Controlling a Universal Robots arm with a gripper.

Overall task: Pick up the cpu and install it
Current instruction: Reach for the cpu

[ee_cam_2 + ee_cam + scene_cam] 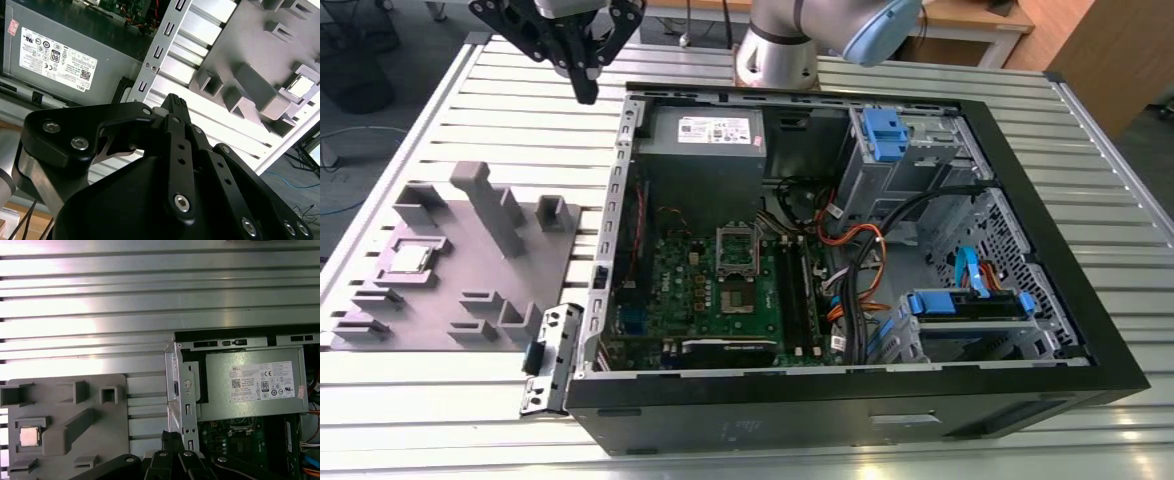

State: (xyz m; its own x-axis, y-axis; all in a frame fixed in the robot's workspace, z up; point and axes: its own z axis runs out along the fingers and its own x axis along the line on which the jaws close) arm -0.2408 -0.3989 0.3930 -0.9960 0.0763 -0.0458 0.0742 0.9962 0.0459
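The cpu (411, 257) is a small silvery square lying flat in a recess of the grey moulded tray (447, 300), at the exterior view's left. Both wrist views show it too, the cpu (29, 436) in the tray (100, 440) and the cpu (301, 87) in the tray (260, 95). My gripper (587, 88) hangs above the slatted table by the case's back left corner, well apart from the cpu. Its black fingers (175, 105) are shut with nothing between them. The silver socket frame (739, 252) sits on the green motherboard inside the open case.
The open black computer case (854, 400) lies on its side across the slatted metal table (520, 110). A grey power supply (707, 135) fills its back left corner. Cables and blue drive brackets (961, 300) crowd its right half. Upright blocks (487, 205) rise from the tray.
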